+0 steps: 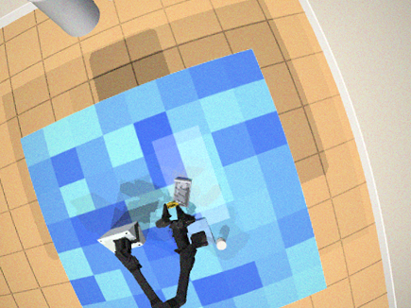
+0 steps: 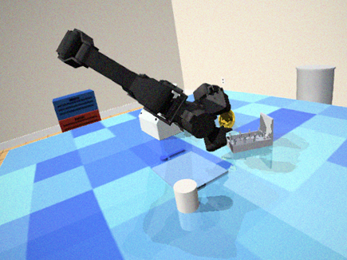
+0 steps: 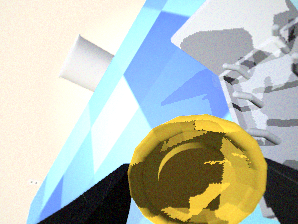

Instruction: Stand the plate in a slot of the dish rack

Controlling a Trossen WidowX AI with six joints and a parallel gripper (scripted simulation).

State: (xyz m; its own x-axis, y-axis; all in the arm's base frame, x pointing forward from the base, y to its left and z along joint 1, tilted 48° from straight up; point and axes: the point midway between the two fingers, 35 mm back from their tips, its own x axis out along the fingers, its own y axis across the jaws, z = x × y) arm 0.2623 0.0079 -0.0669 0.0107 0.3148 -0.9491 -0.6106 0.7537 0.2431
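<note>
The yellow plate is tilted steeply, close to upright, with its hollow face toward the wrist camera. My gripper is shut on the plate, with one black finger at each side of its rim. The grey dish rack stands on the table, with a row of short rails and a tall panel at one end. The plate is held off the table beside the rack, outside its slots as far as the views show. The lower edge of the plate is cut off in the wrist view.
A white cylinder stands near a pale flat square. A blue stick lies by that square. The white wedge-shaped block is at the arm's base. A large grey cylinder stands beyond the table.
</note>
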